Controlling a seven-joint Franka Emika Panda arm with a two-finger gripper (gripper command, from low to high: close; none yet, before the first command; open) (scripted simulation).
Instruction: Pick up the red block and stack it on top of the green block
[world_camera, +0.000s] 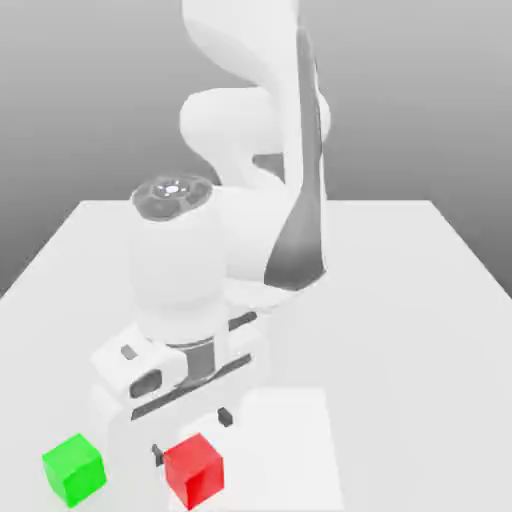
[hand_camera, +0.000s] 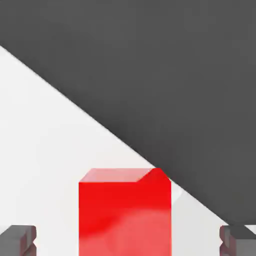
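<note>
The red block (world_camera: 194, 470) rests on the white table near its front edge. My gripper (world_camera: 191, 433) hangs directly above it, open, with one dark fingertip (world_camera: 157, 452) at the block's left side and the other further back on the right. In the hand view the red block (hand_camera: 125, 215) lies between the two fingertips (hand_camera: 17, 240), with a clear gap on each side, so my gripper (hand_camera: 128, 242) is not touching it. The green block (world_camera: 74, 467) stands on the table to the exterior view's left of the red one, about one block width apart.
The white table (world_camera: 400, 300) stretches back and toward the exterior view's right. Its edge (hand_camera: 100, 125) runs diagonally just past the red block in the hand view, with dark floor beyond. The arm's bulky white links (world_camera: 250, 200) rise behind the gripper.
</note>
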